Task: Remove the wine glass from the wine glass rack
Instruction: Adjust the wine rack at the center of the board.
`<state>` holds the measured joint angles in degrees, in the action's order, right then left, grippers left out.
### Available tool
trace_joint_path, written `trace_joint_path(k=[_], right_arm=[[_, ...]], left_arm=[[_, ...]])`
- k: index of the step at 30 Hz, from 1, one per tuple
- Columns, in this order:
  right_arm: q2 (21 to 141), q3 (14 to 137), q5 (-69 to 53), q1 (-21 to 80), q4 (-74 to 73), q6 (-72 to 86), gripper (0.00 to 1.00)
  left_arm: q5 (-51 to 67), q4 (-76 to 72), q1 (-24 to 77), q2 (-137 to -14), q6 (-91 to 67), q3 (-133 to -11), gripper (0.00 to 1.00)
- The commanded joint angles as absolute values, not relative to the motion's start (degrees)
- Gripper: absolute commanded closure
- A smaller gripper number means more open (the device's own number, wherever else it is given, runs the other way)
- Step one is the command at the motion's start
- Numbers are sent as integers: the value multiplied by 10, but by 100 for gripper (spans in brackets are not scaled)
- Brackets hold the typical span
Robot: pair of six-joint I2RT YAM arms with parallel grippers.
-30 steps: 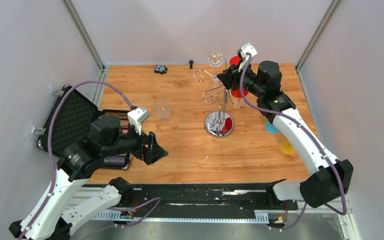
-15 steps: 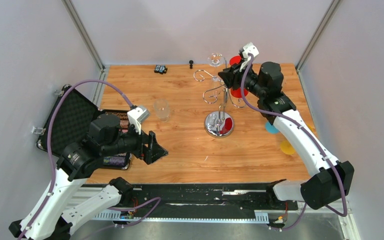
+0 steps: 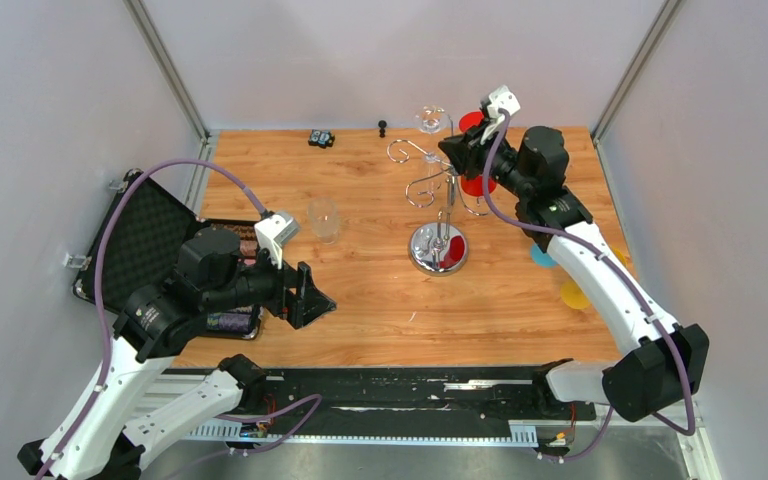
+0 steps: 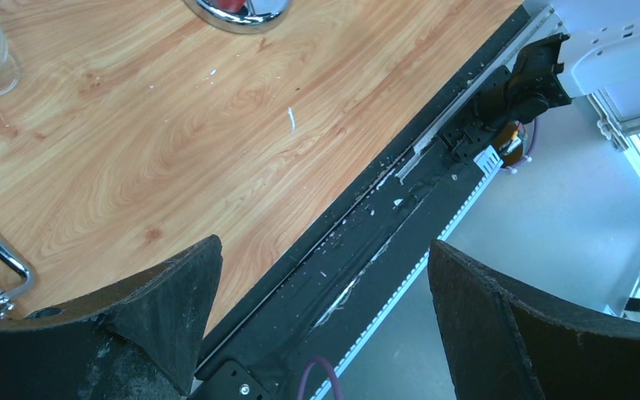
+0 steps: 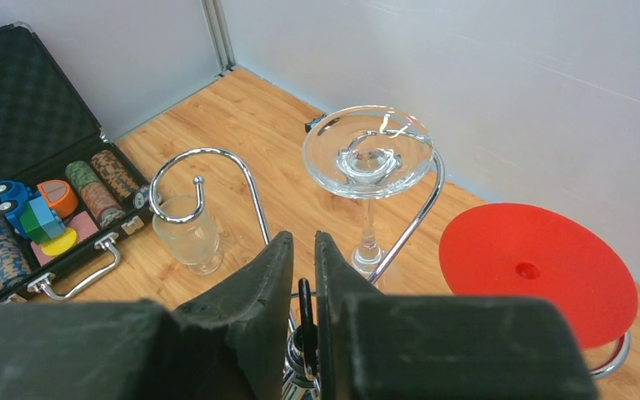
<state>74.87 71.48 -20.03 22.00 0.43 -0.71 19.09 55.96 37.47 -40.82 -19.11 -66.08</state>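
The chrome wine glass rack (image 3: 438, 248) stands at the middle right of the table, its hook arms (image 5: 217, 154) curling outward. The wine glass (image 5: 368, 150) hangs upside down on a far hook, foot on top; it also shows in the top view (image 3: 432, 120). My right gripper (image 3: 452, 150) hovers over the rack's top, just this side of the glass. Its fingers (image 5: 267, 275) are almost together with nothing held; the rack's black top ring (image 5: 303, 304) shows through the slit. My left gripper (image 4: 325, 246) is open and empty over the table's near edge.
A clear tumbler (image 3: 323, 220) stands left of the rack. An open black case (image 3: 150, 250) with poker chips lies at the left edge. A red disc (image 5: 537, 271) sits right of the glass. Blue (image 3: 543, 256) and yellow (image 3: 574, 295) discs lie at the right. A small black object (image 3: 321, 138) is at the back.
My right gripper has barely moved, staying shut. The left arm has not moved.
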Motion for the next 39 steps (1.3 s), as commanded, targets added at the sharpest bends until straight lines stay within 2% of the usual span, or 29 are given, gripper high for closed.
trace_joint_path(k=[1,5,6,17,39], right_arm=[[729,710,-204,223,40,-6,87],[728,704,-206,223,40,-6,100],[727,702,-208,223,40,-7,100],[712,688,-254,223,52,-13,100],[718,726,-537,223,27,-87,100]], left_arm=[[190,557,377,-410,-189,-682,0],[190,558,377,-408,-189,-682,0],[189,559,377,-407,-190,-682,0],[185,566,377,-403,-192,-690,0],[176,599,377,-394,-191,-744,0]])
